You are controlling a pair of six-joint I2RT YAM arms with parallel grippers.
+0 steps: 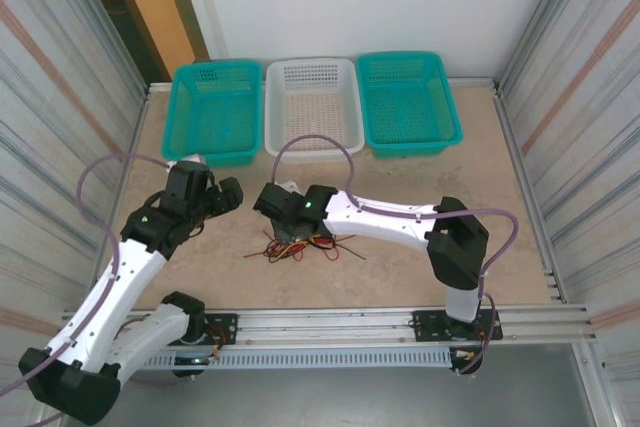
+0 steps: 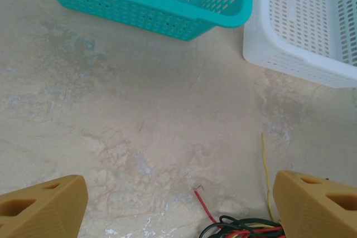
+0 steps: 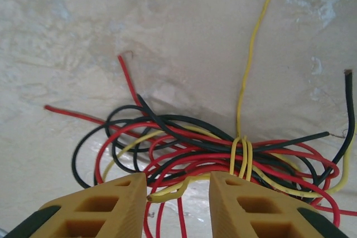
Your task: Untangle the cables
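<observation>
Cables [image 3: 212,149] lie in one knot on the table [image 1: 500,237], about mid-width and close in front of the arms. Red, black and yellow strands loop through each other, and a yellow strand is wound round the bundle. Loose ends of each colour stick out, but no strand lies free of the heap. By my reading the untangling has barely begun and all of it is left to pull apart. The strands overlap too much to count; three colours is all I can say.

Right gripper [image 3: 177,178] sits low over the near edge of the knot, jaws partly spread and astride a yellow end and some red loops. The gap is far wider than a wire, so nothing looks pinched. Left gripper [image 2: 178,188] hovers just left of the heap, jaws spread wide, holding nothing.

Along the far edge stand three baskets: two teal baskets [image 1: 210,157] flanking one white basket [image 1: 272,107], none with a cable in it.
</observation>
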